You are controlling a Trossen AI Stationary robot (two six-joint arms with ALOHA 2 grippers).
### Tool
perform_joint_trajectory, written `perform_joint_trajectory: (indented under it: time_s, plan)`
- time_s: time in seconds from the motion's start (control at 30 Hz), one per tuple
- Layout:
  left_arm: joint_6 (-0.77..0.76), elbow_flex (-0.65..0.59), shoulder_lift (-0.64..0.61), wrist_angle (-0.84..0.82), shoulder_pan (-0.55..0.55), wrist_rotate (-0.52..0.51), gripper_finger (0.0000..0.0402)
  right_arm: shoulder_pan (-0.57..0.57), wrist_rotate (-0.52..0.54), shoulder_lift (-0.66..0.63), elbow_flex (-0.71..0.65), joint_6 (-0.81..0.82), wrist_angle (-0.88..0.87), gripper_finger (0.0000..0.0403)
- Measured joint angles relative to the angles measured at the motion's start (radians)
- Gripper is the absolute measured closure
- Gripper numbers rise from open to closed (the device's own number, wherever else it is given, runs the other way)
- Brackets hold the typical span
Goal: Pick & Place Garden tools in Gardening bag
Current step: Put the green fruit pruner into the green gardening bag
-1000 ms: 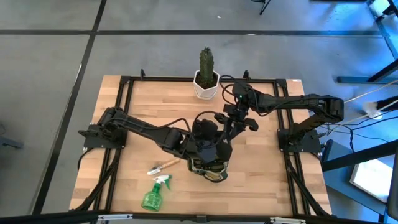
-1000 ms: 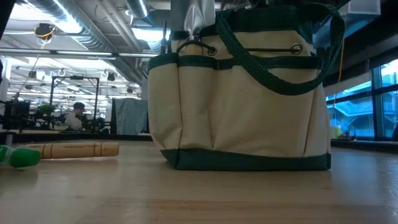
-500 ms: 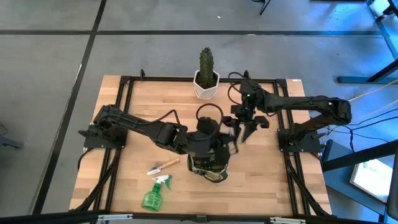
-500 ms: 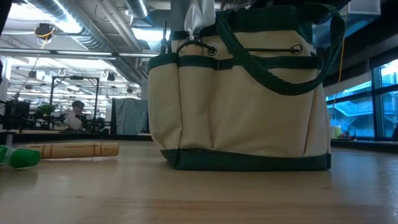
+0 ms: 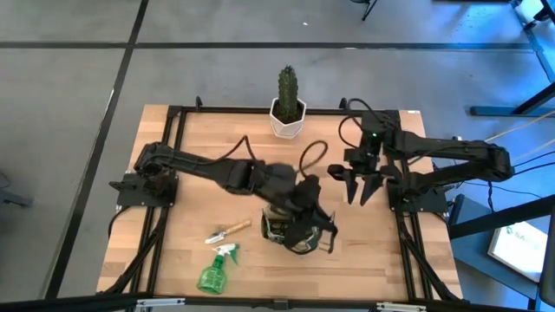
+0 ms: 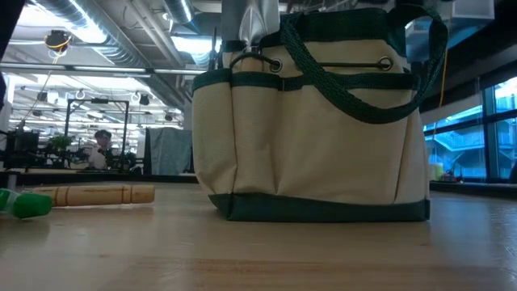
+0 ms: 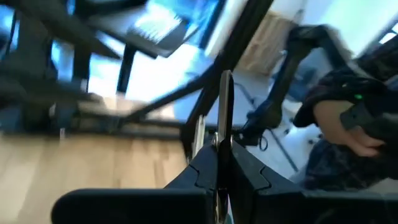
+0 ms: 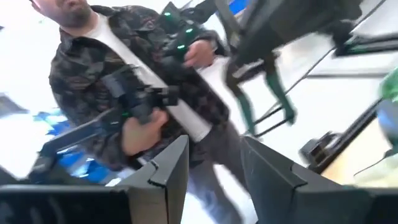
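Note:
The tan and green gardening bag (image 5: 290, 232) stands upright on the table's near middle and fills the low view (image 6: 311, 121). A grey metal tool (image 6: 252, 20) sticks up out of it. My left gripper (image 5: 319, 224) is over the bag's right side, shut on a thin silver metal tool (image 7: 222, 106) seen edge-on; which tool it is I cannot tell. My right gripper (image 5: 357, 189) is open and empty to the right of the bag, also in its own wrist view (image 8: 214, 180). A wooden-handled trowel (image 5: 227, 231) and a green spray bottle (image 5: 215, 270) lie left of the bag. My left gripper pinches the thin metal tool between its two fingers (image 7: 208, 171). The tool's silver blade (image 7: 224, 124) stands out forward past the fingertips, along the fingers. Which part of the tool is between the fingers is hidden by the fingers themselves.
A green cactus in a white pot (image 5: 288, 106) stands at the far edge's middle. The trowel's wooden handle (image 6: 97, 195) and the bottle (image 6: 24, 204) show left of the bag in the low view. A person (image 8: 124, 81) stands beyond the table.
My right gripper has drawn away from above the bag toward the table's right edge, staying open. My left arm has swung toward the right, its wrist turning over the bag's right side. The bag has kept still.

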Motion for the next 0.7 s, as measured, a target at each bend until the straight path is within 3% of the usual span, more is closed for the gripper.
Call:
perform_joint_trajectory:
  time_s: [0.17, 0.37, 0.53, 0.7]
  plan:
    - [0.092, 0.000, -0.001, 0.180, 0.061, 0.203, 0.0393, 0.080, 0.189, -0.063, 0.000, -0.018, 0.038, 0.0256]
    - [0.100, 0.000, -0.001, 0.309, 0.142, 0.473, 0.0393, 0.158, 0.398, -0.105, 0.000, 0.031, 0.188, 0.0271]
    - [0.062, 0.000, -0.001, 0.456, 0.206, 0.645, 0.0393, 0.170, 0.450, -0.108, 0.000, 0.072, 0.282, 0.0283]
    - [-0.012, 0.001, -0.001, 0.632, 0.305, 0.796, 0.0393, 0.144, 0.433, -0.089, -0.001, 0.075, 0.273, 0.0283]
